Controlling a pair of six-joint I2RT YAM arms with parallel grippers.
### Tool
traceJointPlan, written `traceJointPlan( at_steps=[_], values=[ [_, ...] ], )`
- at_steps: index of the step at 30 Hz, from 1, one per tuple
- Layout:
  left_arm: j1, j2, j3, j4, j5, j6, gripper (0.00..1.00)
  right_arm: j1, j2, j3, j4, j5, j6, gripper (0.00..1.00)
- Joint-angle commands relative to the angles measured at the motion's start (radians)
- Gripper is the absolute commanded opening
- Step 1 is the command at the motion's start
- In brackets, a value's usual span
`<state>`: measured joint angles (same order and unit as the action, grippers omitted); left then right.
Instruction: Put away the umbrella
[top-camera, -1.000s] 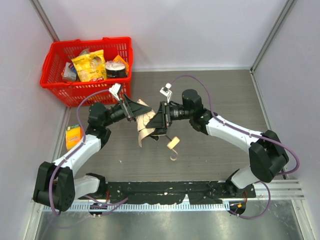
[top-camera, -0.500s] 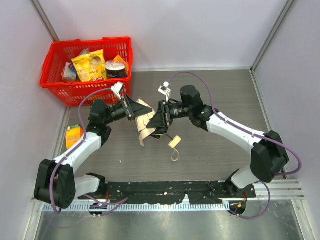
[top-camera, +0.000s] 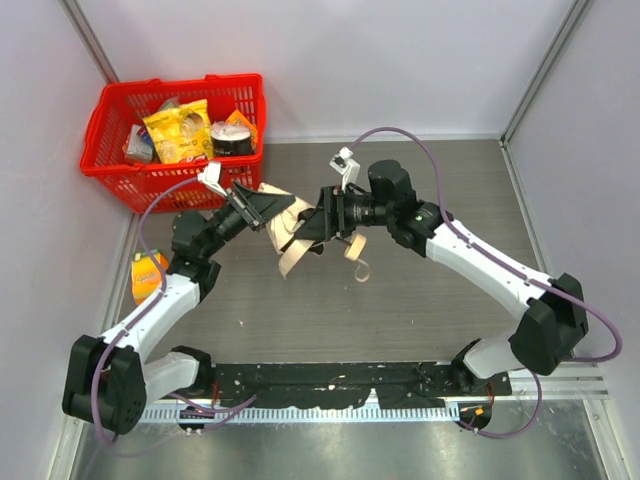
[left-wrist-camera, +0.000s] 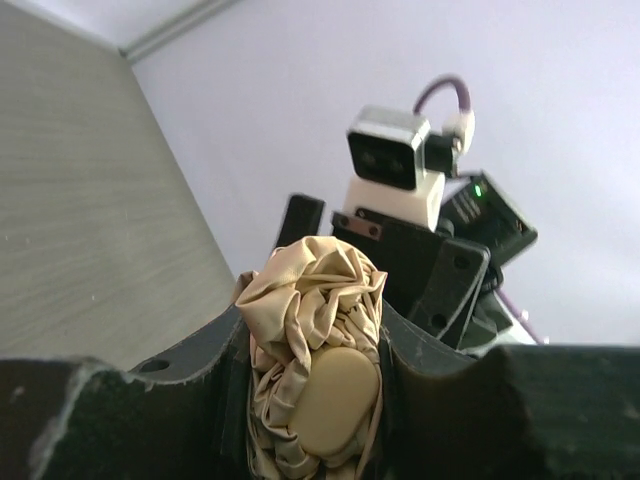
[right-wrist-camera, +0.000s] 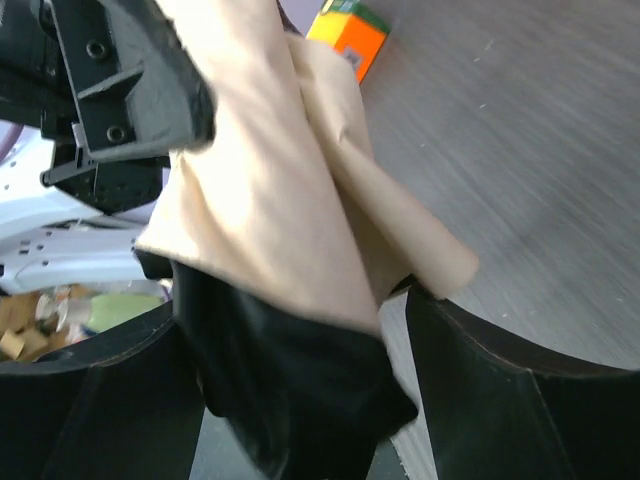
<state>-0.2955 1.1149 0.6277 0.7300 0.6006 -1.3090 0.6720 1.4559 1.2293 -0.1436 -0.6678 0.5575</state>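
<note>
The umbrella (top-camera: 290, 238) is a bunched pale beige canopy held above the table between both grippers. Its cream handle (top-camera: 352, 247) and loop cord (top-camera: 362, 270) hang to the right. My left gripper (top-camera: 278, 210) is shut on the umbrella's upper end; in the left wrist view the crumpled fabric and a smooth beige cap (left-wrist-camera: 335, 400) sit between the fingers (left-wrist-camera: 215, 345). My right gripper (top-camera: 313, 225) is opening around the canopy from the right; in the right wrist view beige fabric (right-wrist-camera: 260, 190) and its black underside (right-wrist-camera: 290, 390) fill the gap between the jaws.
A red basket (top-camera: 108, 172) with snack packs stands at the back left, close behind the left gripper. An orange box (top-camera: 147, 272) lies by the left wall and also shows in the right wrist view (right-wrist-camera: 350, 30). Walls enclose the table on the left, back and right.
Both grippers have risen and shifted toward the back with the umbrella. The handle and loop cord have moved up and right, off the table surface.
</note>
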Motion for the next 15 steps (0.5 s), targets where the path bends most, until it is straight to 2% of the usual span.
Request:
traceJointPlan(
  at_steps=[1,4,8,15],
  values=[
    [-0.007,-0.014,0.000,0.235,-0.232,-0.059,0.00,-0.006,-0.127,-0.030,0.025,0.197,0.044,0.77],
    [-0.005,0.023,0.007,0.313,-0.304,-0.065,0.00,-0.005,-0.207,-0.083,0.082,0.243,0.077,0.80],
    [-0.005,0.060,0.035,0.341,-0.363,-0.035,0.00,-0.006,-0.270,-0.132,0.177,0.252,0.116,0.81],
    [-0.007,0.043,0.084,0.258,-0.455,0.098,0.00,0.015,-0.397,-0.217,0.150,0.346,0.050,0.81]
  ],
)
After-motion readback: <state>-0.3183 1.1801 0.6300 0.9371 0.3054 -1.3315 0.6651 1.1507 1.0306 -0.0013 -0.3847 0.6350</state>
